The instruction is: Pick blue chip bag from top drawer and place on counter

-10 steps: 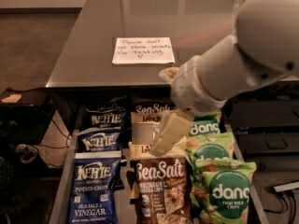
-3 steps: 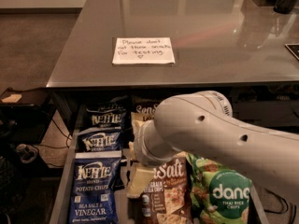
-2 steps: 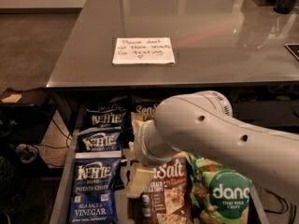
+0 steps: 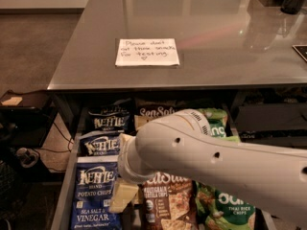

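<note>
Blue chip bags [image 4: 96, 195], brown bags [image 4: 168, 202] and green bags [image 4: 225, 210] showing in one drawer [image 4: 64, 195]. One note [image 4: 147, 51] on one counter [image 4: 216, 42]. One gripper [image 4: 123, 195], low over the nearest blue bag's right edge.

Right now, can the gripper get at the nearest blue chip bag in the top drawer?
Likely yes. The gripper hangs over the right edge of the nearest blue chip bag in the top drawer, and nothing else covers that bag.

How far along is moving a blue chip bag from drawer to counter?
Done: the shallow grey metal top drawer stands open. In hand: the cream gripper hangs at the edge of the front glossy blue chip bag. Left: lifting it onto the dark grey glossy counter.
</note>
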Controlling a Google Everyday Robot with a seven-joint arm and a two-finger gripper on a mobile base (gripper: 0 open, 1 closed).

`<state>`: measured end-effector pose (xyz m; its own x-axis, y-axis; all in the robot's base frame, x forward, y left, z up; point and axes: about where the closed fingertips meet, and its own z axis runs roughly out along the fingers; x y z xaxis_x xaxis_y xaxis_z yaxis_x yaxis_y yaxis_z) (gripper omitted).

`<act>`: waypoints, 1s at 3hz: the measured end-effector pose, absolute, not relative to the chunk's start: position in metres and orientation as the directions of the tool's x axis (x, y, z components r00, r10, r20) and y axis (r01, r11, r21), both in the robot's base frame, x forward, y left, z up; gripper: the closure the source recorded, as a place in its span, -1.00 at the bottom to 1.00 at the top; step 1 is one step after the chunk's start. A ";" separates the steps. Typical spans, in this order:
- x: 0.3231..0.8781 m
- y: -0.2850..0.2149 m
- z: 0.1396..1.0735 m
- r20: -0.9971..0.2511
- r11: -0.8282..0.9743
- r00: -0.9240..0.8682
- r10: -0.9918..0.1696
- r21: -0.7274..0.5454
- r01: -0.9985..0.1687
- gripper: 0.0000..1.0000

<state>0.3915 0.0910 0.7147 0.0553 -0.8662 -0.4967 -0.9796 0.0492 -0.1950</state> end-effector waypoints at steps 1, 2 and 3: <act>0.390 0.119 0.701 -0.539 0.071 0.038 -0.841 -0.181 -0.981 -1.00; 0.392 0.139 0.686 -0.582 0.085 0.026 -0.813 -0.163 -0.983 -1.00; 0.393 0.150 0.667 -0.617 0.085 0.026 -0.787 -0.151 -0.985 -1.00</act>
<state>0.3931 0.1505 0.6669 0.0264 -0.7868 -0.6167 -0.9848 0.0855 -0.1513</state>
